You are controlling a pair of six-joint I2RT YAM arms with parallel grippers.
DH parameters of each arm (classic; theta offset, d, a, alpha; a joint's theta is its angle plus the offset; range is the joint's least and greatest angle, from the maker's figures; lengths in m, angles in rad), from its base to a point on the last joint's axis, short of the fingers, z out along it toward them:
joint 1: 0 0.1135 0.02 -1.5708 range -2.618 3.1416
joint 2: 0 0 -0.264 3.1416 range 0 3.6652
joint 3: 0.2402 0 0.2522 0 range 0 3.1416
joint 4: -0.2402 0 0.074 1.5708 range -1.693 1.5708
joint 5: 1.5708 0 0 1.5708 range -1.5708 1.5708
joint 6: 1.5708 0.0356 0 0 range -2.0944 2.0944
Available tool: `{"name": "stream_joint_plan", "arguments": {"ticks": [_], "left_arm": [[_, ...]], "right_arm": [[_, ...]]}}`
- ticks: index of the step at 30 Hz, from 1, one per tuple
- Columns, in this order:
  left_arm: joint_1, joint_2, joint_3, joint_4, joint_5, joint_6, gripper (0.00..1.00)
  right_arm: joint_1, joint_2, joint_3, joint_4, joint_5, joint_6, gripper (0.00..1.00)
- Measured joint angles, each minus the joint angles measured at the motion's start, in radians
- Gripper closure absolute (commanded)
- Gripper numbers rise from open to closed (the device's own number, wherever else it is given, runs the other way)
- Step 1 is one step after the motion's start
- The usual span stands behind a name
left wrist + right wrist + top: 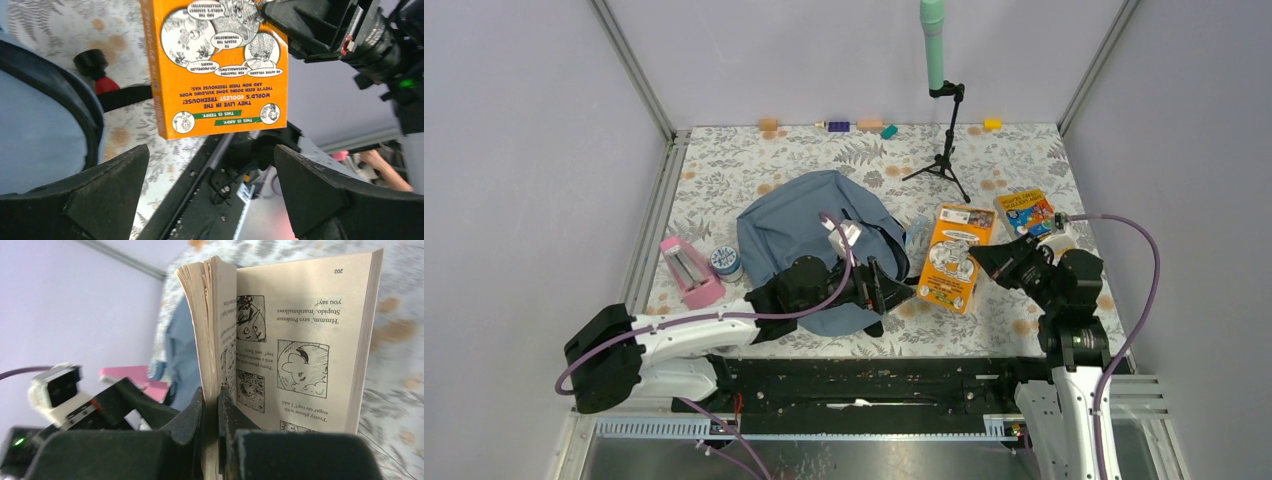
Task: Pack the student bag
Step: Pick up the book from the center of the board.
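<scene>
The soft grey-blue fabric backpack lies slumped on the floral-patterned bench, a little left of centre. The left tool hovers at the bag's near right edge, its jaws spread wide and holding nothing. Just right of the bag, the right tool is clamped on an orange paperback book. From above, the book looks like a closed slab. The right wrist view shows it fanned open, the fingers pinching what seems to be a sheaf of pages. The left wrist view shows its orange back cover beyond the spread jaws. A pink plastic case lies left of the bag.
</scene>
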Motion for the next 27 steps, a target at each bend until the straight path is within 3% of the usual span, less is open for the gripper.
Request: {"name": "stream_joint_plan", "arguments": {"ticks": [7,14,23,26,27], "left_arm": [[0.016,-0.097,-0.025,0.037,0.084,-0.052,0.01],[0.037,-0.114,-0.024,0.035,0.105,-0.053,0.01],[0.051,-0.105,0.039,0.050,0.199,-0.024,0.01],[0.051,-0.068,0.072,0.100,0.248,-0.025,0.07],[0.051,-0.050,0.084,0.116,0.264,-0.027,0.16]], "right_arm": [[0.000,-0.027,0.020,0.199,-0.211,0.151,1.00],[0.000,0.011,0.020,0.535,-0.398,0.338,1.00],[0.002,0.074,-0.022,0.818,-0.519,0.474,1.00],[0.006,0.098,-0.037,0.881,-0.533,0.500,1.00],[0.009,0.106,-0.039,0.895,-0.539,0.508,1.00]]}}
